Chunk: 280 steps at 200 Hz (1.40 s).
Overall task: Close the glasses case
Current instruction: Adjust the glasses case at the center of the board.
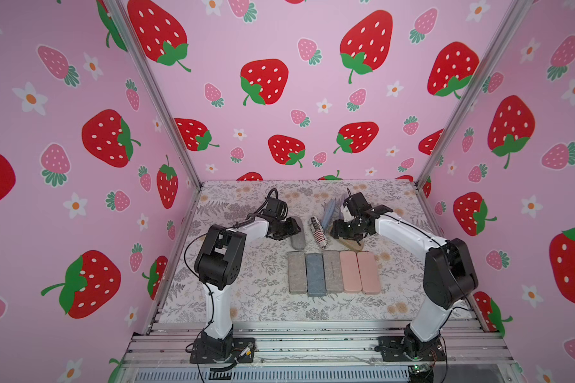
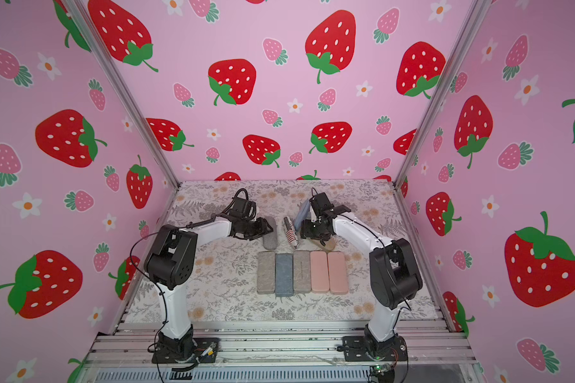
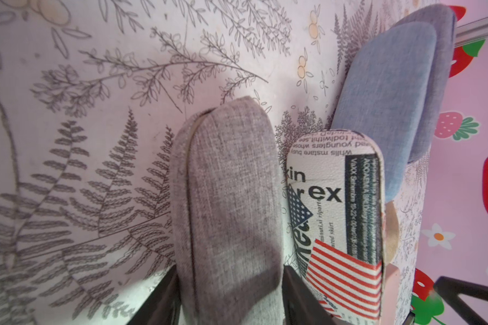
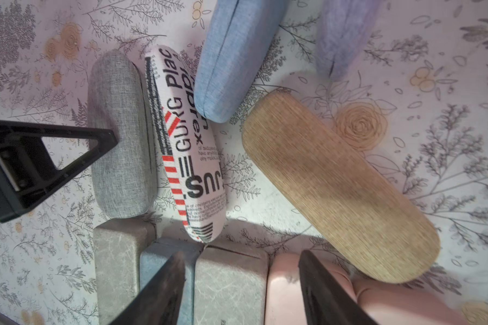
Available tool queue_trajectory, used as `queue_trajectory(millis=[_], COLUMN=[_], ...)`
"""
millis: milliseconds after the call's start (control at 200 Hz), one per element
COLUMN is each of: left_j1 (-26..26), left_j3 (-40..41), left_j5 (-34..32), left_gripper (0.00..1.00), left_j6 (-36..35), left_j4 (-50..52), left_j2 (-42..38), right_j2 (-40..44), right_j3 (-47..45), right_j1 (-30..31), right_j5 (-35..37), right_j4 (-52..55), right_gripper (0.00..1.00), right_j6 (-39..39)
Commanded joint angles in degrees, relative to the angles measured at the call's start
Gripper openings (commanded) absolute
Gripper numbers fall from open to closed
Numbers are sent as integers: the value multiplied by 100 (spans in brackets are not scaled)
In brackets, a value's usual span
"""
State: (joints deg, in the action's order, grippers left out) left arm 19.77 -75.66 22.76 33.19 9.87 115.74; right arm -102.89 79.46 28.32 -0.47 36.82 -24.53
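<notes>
The left end effector (image 3: 231, 271) is straddling the closed grey fabric glasses case (image 3: 231, 183), jaws spread apart. The case is lying on the floral-patterned counter (image 3: 96, 84). The right end effector (image 4: 242, 254) is hovering open, holding nothing.

Tabletop (image 1: 253, 298) carries a grey fern-and-flower print. Walls (image 1: 80, 99) are pink with strawberries, joined by aluminium posts (image 1: 153, 89). Row of five shut rectangular cases (image 1: 333, 271) lies side by side, touching: grey, blue, grey, two pink. Behind it lie a newsprint case (image 4: 192, 146), a blue fabric case (image 4: 234, 56) just beside it, a tan woven case (image 4: 338, 183) lying flat, and a lilac case (image 4: 344, 36), partly out of frame.
</notes>
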Motion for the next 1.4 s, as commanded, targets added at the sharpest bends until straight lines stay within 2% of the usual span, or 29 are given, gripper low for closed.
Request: queue_trajectory(millis=[0,225,725,885,1096,1396], left_j1=[-77,-209,-452,-540,-605,-632], left_j3=[25,51,514,677,776,937], left_j5=[89,105,167,210,254,259], left_gripper=[57,61,62,62,62,62], left_j6=[-145,-282,-322,-348,-357,-297], left_j4=[214,382,333,307,286,186], left_j2=[-239,-392,-811,-894,-921,-931], right_j2=[-319,-907,-1708,-1941,-2059,-2092], right_j3=[320,774,1506,1559,1567,1479], right_j1=[85,197,394,394,393,368], right_j5=[-185,-326,-489,-610,-771,-1856], right_j4=[-60,-32,145,45,-159,-812], right_gripper=[65,65,64,57,31,29], right_j6=[70,115,129,0,-186,-632])
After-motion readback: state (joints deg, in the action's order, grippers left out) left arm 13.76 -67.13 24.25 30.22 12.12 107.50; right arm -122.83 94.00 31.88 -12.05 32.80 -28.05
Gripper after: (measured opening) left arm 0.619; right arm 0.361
